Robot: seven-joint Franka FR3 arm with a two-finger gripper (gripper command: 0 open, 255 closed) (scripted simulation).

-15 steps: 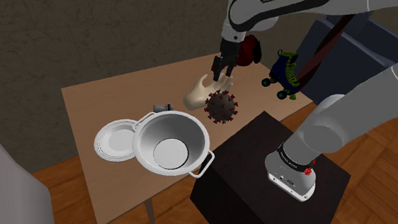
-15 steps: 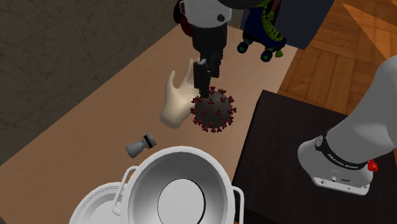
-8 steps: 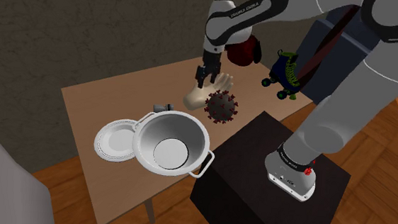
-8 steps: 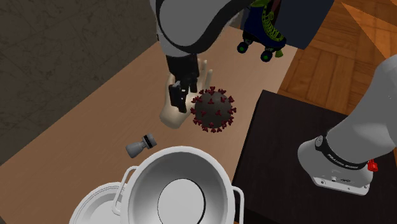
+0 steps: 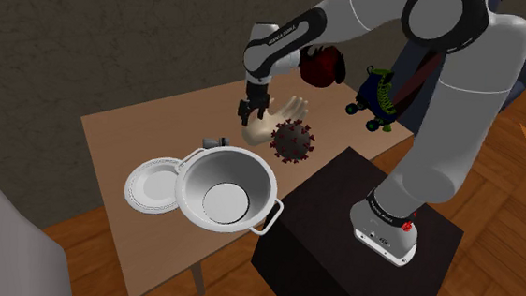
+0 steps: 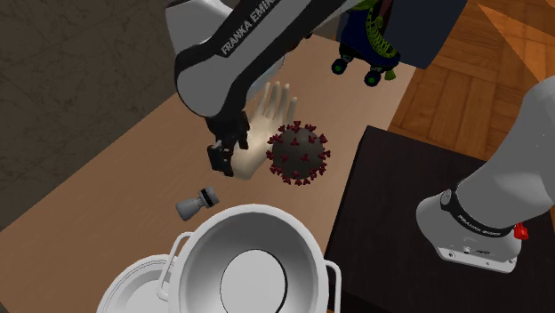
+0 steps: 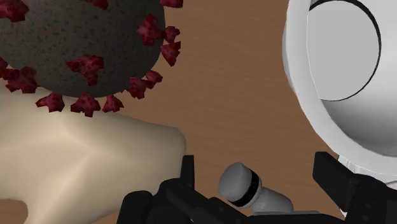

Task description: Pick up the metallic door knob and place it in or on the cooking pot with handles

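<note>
The door knob [image 6: 197,204], small and grey with a dark band, lies on the wooden table [image 6: 116,187] between the pale model hand [image 6: 262,129] and the pot [image 6: 205,258]. The pot is white with two loop handles and stands open near the table's front edge. In the shoulder view the knob [image 5: 216,142] peeks out behind the pot's rim [image 5: 199,171]. My black gripper [image 6: 222,153] hangs open above the wrist end of the model hand, a little short of the knob. In the wrist view the knob [image 7: 245,186] lies between the fingertips [image 7: 186,172], untouched, beside the pot [image 7: 356,127].
A dark spiky ball with red spikes [image 5: 292,140] sits against the model hand [image 5: 272,122]. A white plate [image 5: 153,184] lies beside the pot. A green roller skate [image 5: 377,98] and a red object [image 5: 322,66] stand at the table's far end. The dark stand [image 5: 341,222] adjoins the table.
The arm has swung toward the shoulder view's left, from over the model hand's fingers to its wrist end, nearer the knob. The fingers stayed open.
</note>
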